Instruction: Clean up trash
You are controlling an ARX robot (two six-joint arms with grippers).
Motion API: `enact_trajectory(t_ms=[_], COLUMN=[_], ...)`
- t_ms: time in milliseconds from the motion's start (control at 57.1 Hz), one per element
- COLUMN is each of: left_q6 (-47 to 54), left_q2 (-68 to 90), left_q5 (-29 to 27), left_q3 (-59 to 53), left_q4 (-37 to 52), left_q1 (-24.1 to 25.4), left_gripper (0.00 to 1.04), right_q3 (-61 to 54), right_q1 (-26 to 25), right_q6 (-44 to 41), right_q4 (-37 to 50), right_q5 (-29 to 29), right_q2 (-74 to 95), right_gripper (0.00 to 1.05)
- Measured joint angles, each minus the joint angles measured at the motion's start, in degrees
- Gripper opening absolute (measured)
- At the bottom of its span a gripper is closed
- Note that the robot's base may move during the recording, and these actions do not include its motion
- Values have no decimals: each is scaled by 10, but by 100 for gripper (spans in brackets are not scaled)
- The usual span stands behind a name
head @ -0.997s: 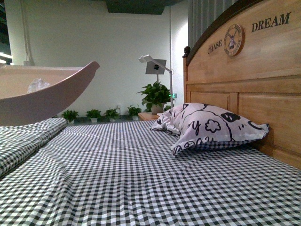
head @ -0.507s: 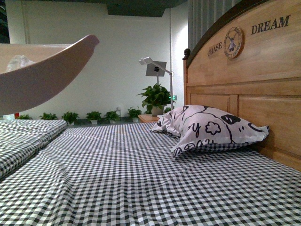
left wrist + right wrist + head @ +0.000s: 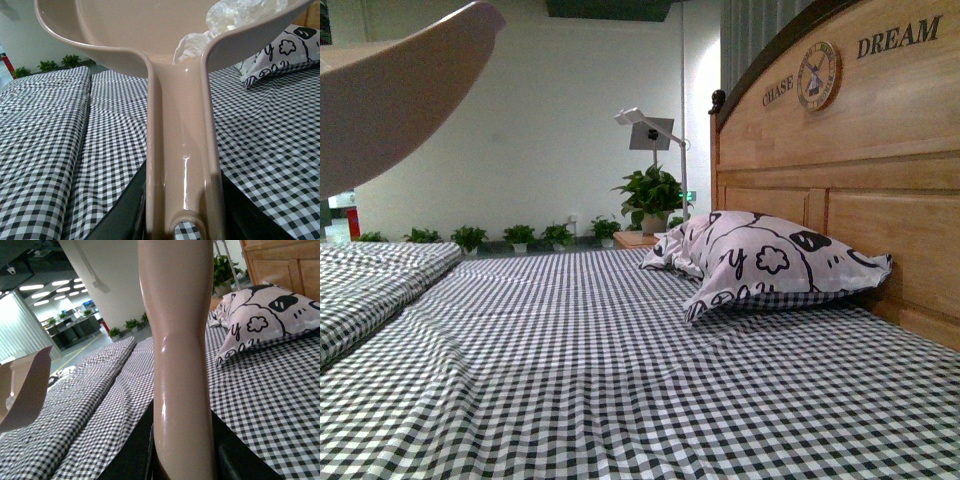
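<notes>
Dustpan (image 3: 390, 100) rose | trash (image 3: 235, 17) inside | handle toward left wrist

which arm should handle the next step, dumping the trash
Left. Its pincer grips the handle of the dustpan that already holds the trash, raised above the bed. The right pincer holds only a beige handle, with no trash visible.

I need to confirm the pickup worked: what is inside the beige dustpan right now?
In the left wrist view, crumpled white trash lies inside the dustpan near one wall. The pan's far part is cut off by the picture. From the front view mostly its underside shows.
</notes>
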Motion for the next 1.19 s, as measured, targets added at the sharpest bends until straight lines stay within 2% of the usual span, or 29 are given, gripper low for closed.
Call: enact_trajectory(t_ms=[1190], left_q6=[0], left_q2=[0], left_q5=[0], left_q3=[0], left_q4=[0], left_q1=[0], left_gripper=[27], right_q3=[0], right_q1=[0], right_q6=[0], right_q4=[0], right_q5=[0], right_q2=[0], right_gripper=[20])
